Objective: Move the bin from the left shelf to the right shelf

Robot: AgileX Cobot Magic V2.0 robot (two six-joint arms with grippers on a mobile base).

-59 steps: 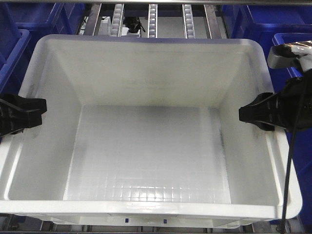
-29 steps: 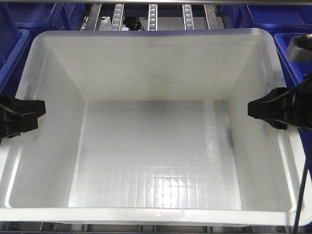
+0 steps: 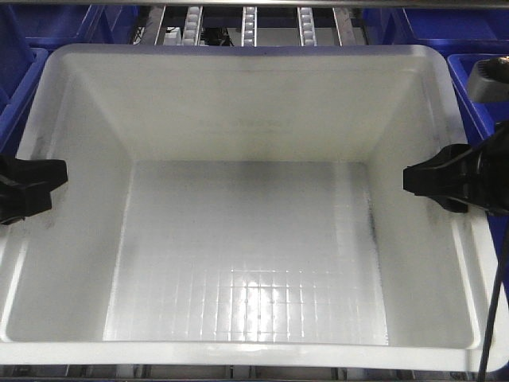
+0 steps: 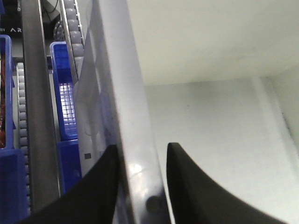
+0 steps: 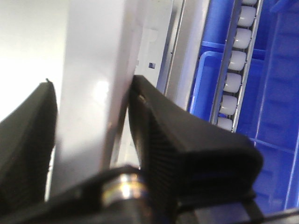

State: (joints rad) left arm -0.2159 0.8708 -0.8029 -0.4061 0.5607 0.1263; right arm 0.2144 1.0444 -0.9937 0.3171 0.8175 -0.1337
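The large white bin (image 3: pixel 246 119) fills the front view, empty, with a grid-textured floor. My left gripper (image 3: pixel 32 187) is shut on the bin's left rim, and my right gripper (image 3: pixel 433 185) is shut on its right rim. In the left wrist view my left gripper (image 4: pixel 140 161) has one black finger on each side of the thick rim (image 4: pixel 135 140). In the right wrist view my right gripper (image 5: pixel 91 112) straddles the right rim (image 5: pixel 93 70) the same way. The bin's printed side is hidden.
Dark blue totes stand at the far left (image 3: pixel 16 72) and far right (image 3: pixel 477 72). Shelf roller tracks (image 3: pixel 250 24) run behind the bin. More blue totes (image 4: pixel 65 93) and rollers (image 5: pixel 236 60) show beside the rims in the wrist views.
The bin has come nearer to the camera and risen a little, filling more of the view. Both grippers have kept hold of the rims.
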